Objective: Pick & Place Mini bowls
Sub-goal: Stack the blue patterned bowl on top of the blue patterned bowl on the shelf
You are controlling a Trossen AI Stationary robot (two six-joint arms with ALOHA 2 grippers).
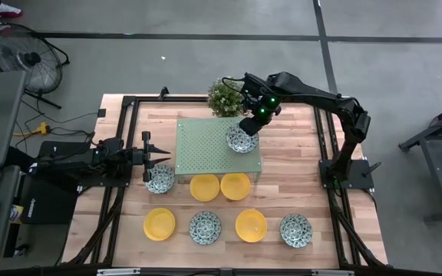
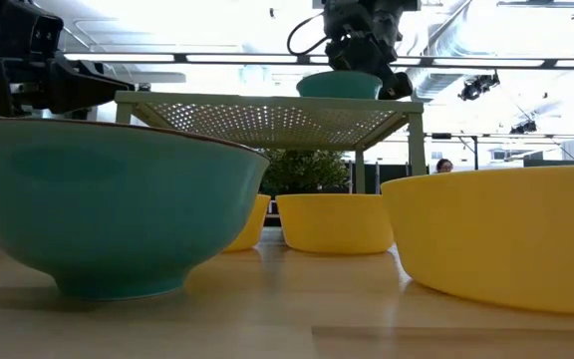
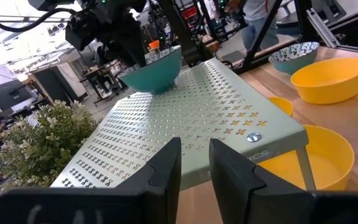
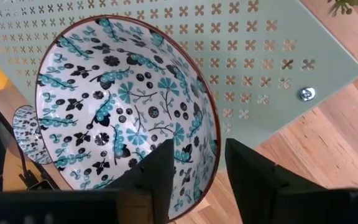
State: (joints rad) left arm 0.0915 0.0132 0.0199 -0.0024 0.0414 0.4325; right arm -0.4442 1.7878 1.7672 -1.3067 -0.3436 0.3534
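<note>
A white bowl with a dark blue-green pattern (image 1: 241,139) is at the far right part of the raised green perforated shelf (image 1: 206,149). My right gripper (image 1: 250,126) is on it. It shows teal from outside in the low view (image 2: 339,85) and the left wrist view (image 3: 154,71). Three more patterned bowls (image 1: 159,179) (image 1: 205,228) (image 1: 295,230) and several yellow bowls (image 1: 204,187) (image 1: 235,185) (image 1: 159,223) stand on their bases on the table. My left gripper (image 1: 166,158) waits at the shelf's left edge, its fingers a narrow gap apart and empty. My right gripper (image 4: 197,162) has the patterned bowl's rim (image 4: 215,158) between its fingers, one finger (image 4: 157,171) inside the bowl and one (image 4: 253,177) outside. The fingers come slanting down from the table's far right. The bowl's base is at the shelf top; I cannot tell whether it rests there.
A small green potted plant (image 1: 225,97) stands just beyond the shelf's far edge, close to my right arm. Two yellow bowls sit partly under the shelf's near edge. Black frame rails (image 1: 125,115) run along the table's sides. A person (image 3: 253,18) shows in the room beyond.
</note>
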